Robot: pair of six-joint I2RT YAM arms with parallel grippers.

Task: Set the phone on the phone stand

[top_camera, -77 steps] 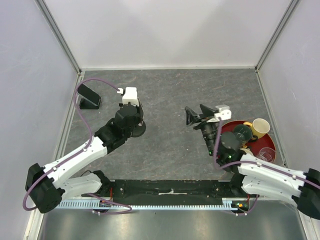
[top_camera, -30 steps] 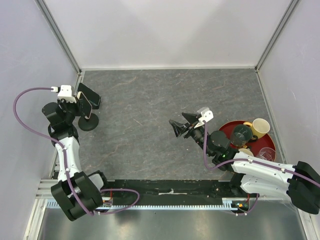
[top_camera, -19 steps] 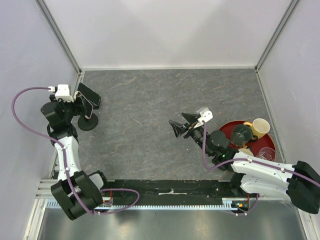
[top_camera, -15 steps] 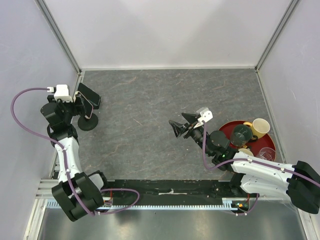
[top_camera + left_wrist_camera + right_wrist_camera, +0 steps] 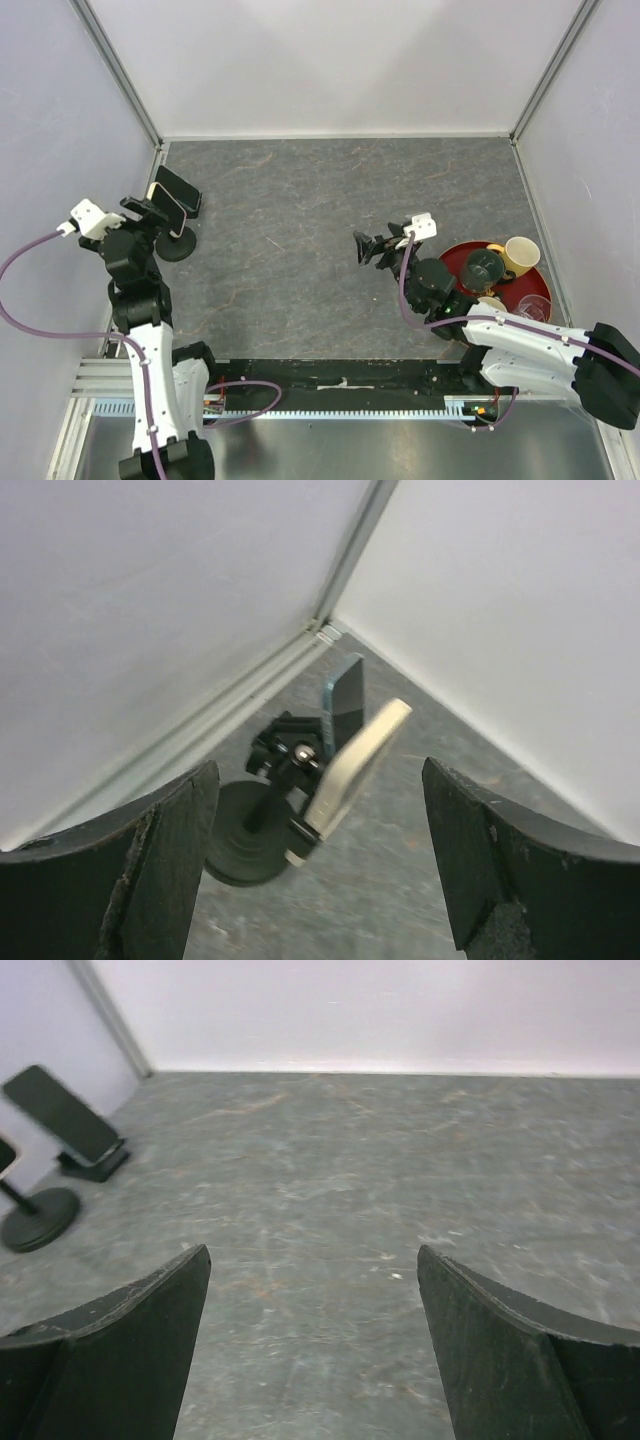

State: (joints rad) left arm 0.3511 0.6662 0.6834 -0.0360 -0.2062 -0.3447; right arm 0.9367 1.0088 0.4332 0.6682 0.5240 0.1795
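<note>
The left gripper (image 5: 148, 214) stands with its jaws spread wide and nothing between them. In the left wrist view its two dark fingers (image 5: 160, 870) frame the scene from either side. The phone (image 5: 352, 752) sits straight ahead of the jaws, beyond the fingertips and apart from both. It rests tilted in the clamp of the phone stand (image 5: 262, 832), with its pale back turned toward the jaws. The stand's round black base sits on the table (image 5: 330, 1210), below the phone and slightly toward the left finger. Just behind the phone, farther from the jaws, a dark slab (image 5: 345, 695) leans on its own wedge holder. Whether it touches the phone cannot be told. The right gripper (image 5: 372, 250) also has its jaws wide apart and holds nothing. Its fingers (image 5: 110, 1360) hang over bare grey table. From these jaws the phone stand lies far off to the left and well apart, with only its base and stem showing at the edge of the right wrist view. The dark slab on its wedge sits just beyond that. Behind the right jaws, toward the arm's own side, lies a red tray (image 5: 455, 255) carrying cups.
</note>
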